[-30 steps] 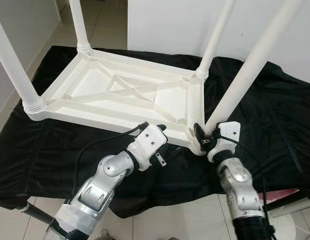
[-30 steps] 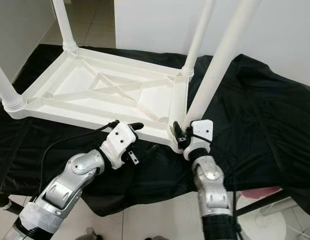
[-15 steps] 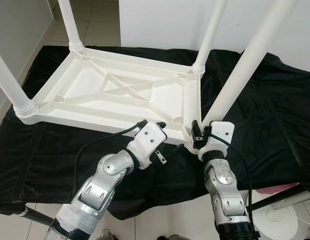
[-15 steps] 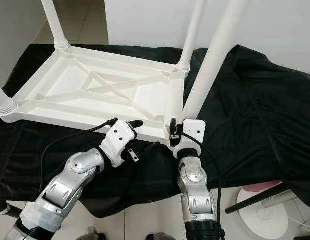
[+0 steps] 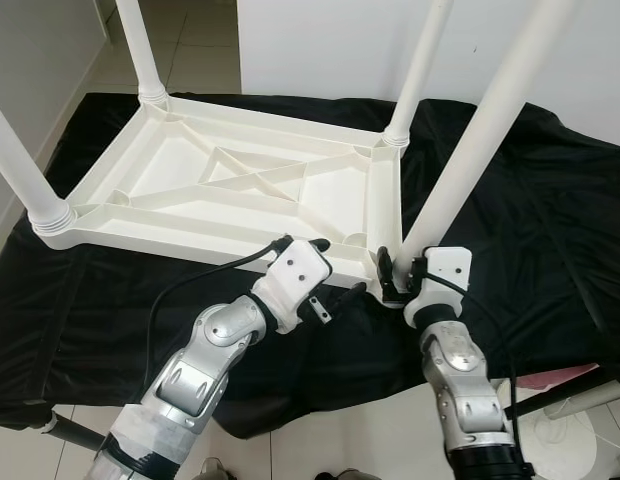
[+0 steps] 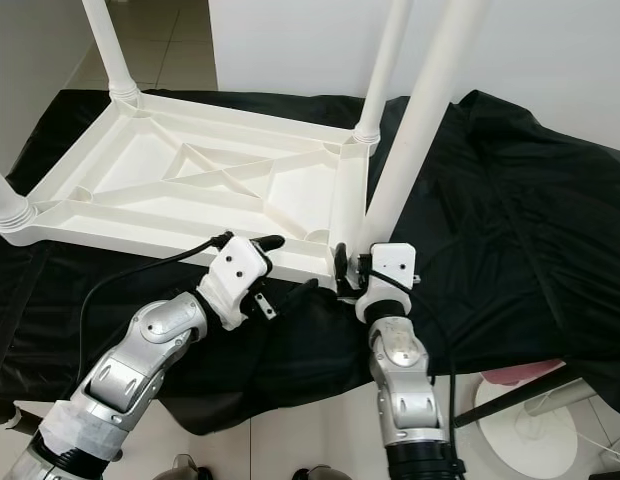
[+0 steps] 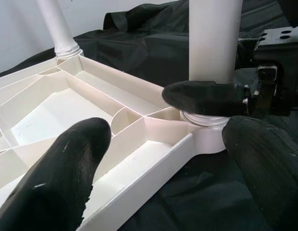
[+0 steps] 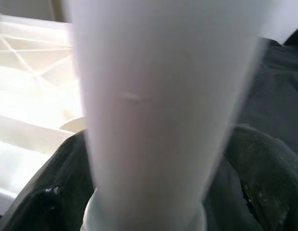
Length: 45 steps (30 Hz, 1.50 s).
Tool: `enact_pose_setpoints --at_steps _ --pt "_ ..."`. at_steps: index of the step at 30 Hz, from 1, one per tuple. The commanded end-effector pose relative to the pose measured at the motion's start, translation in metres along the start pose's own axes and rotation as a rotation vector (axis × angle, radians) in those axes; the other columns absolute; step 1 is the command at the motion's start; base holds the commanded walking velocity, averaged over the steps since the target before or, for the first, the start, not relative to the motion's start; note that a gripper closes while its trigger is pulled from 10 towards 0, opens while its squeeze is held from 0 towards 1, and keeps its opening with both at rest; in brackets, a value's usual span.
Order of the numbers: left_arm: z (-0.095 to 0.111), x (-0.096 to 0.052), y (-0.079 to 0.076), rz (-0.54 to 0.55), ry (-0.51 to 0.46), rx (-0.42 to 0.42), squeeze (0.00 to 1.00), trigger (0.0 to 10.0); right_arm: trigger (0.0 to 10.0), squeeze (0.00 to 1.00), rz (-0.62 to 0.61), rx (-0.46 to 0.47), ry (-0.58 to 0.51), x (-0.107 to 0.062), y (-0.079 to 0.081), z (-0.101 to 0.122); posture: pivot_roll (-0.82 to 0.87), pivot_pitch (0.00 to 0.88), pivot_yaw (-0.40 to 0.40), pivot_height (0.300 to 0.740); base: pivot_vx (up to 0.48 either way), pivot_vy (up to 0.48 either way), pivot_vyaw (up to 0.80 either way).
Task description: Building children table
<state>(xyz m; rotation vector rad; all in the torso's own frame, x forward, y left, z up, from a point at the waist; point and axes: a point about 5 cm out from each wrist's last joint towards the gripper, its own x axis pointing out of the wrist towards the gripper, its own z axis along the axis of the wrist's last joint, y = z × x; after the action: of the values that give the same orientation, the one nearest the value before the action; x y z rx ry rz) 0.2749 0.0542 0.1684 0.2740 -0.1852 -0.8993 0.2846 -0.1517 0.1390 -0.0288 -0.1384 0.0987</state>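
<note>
- Your white table point(image 5: 240, 185) lies upside down on a black cloth point(image 5: 550, 230), four legs pointing up, one at each corner.
- Your right gripper point(image 5: 398, 282) sits at the near-right corner, about 5 o'clock from the table's middle, its black fingers point(image 8: 48, 202) set either side of the base of the near-right leg point(image 5: 480, 130).
- In the right wrist view the leg runs straight up between the two fingers, pressed close on both sides; the picture is blurred, so you can call it a clamp on the leg, though contact itself is hard to make out.
- Your left gripper point(image 5: 335, 268) hovers at the table's near long edge, at 9 o'clock from the right gripper and just beside it.
- Its fingers point(image 7: 67, 168) stand apart with nothing between them but the table's rim and ribbed underside.
- A pale tiled floor point(image 5: 320, 450) shows at 6 o'clock, below the cloth's edge.
</note>
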Motion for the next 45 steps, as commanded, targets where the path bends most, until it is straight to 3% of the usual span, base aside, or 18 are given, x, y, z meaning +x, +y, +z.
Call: enact_pose_setpoints --at_steps 1,9,13,26,27,29,30,39,40,41,42,45 --pt "-0.004 -0.004 -0.002 -0.029 0.007 0.008 0.00 10.0 10.0 0.00 0.124 0.019 0.005 -0.006 -0.001 -0.005 -0.02 0.063 -0.069 0.740 0.000 0.000 0.00" --pt "-0.004 -0.008 0.000 -0.026 0.010 0.002 0.00 10.0 10.0 0.00 0.227 0.000 -0.006 -0.005 -0.009 -0.003 -0.02 0.059 -0.066 0.740 0.000 0.000 0.00" --pt "-0.002 -0.011 -0.002 -0.048 0.008 -0.009 0.00 10.0 10.0 0.00 0.360 -0.047 0.003 0.005 -0.019 -0.001 -0.02 0.048 -0.067 0.740 0.000 0.000 0.00" --pt "0.001 -0.006 -0.008 -0.119 0.004 0.024 0.00 10.0 10.0 0.00 0.562 -0.128 0.012 0.025 -0.016 -0.002 0.00 0.035 -0.076 0.740 0.000 0.000 0.00" --pt "0.002 -0.007 -0.009 -0.121 0.002 0.023 0.00 10.0 3.9 0.00 0.569 -0.132 0.012 0.027 -0.017 -0.002 0.00 0.035 -0.077 0.740 0.000 0.000 0.00" --pt "0.003 -0.007 -0.009 -0.122 0.000 0.023 0.00 10.0 3.9 0.00 0.572 -0.134 0.013 0.029 -0.018 -0.003 0.00 0.035 -0.077 0.740 0.000 0.000 0.00" --pt "0.003 -0.007 -0.010 -0.120 -0.001 0.021 0.00 10.0 0.0 0.00 0.582 -0.134 0.016 0.030 -0.018 -0.004 0.01 0.036 -0.084 0.740 0.000 0.000 0.00" --pt "0.002 -0.007 -0.012 -0.118 0.002 0.011 0.00 10.0 0.0 0.00 0.592 -0.105 0.054 0.028 -0.023 -0.011 0.01 0.036 -0.094 0.740 0.000 0.000 0.00" --pt "0.002 -0.007 -0.012 -0.118 0.002 0.011 0.00 10.0 5.7 0.00 0.576 -0.102 0.050 0.027 -0.024 -0.011 0.01 0.035 -0.093 0.740 0.000 0.000 0.00" --pt "0.002 -0.007 -0.012 -0.118 0.002 0.011 0.00 10.0 5.7 0.00 0.576 -0.102 0.050 0.027 -0.024 -0.011 0.01 0.035 -0.093 0.740 0.000 0.000 0.00" --pt "0.001 -0.007 -0.012 -0.116 0.006 0.015 0.00 10.0 10.0 0.00 0.558 -0.094 0.041 0.027 -0.025 -0.010 0.01 0.034 -0.094 0.740 0.000 0.000 0.00" --pt "-0.001 -0.008 -0.006 -0.092 0.015 0.018 0.00 10.0 10.0 0.00 0.492 -0.092 0.025 0.026 -0.028 -0.009 0.00 0.035 -0.096 0.740 0.000 0.000 0.00"
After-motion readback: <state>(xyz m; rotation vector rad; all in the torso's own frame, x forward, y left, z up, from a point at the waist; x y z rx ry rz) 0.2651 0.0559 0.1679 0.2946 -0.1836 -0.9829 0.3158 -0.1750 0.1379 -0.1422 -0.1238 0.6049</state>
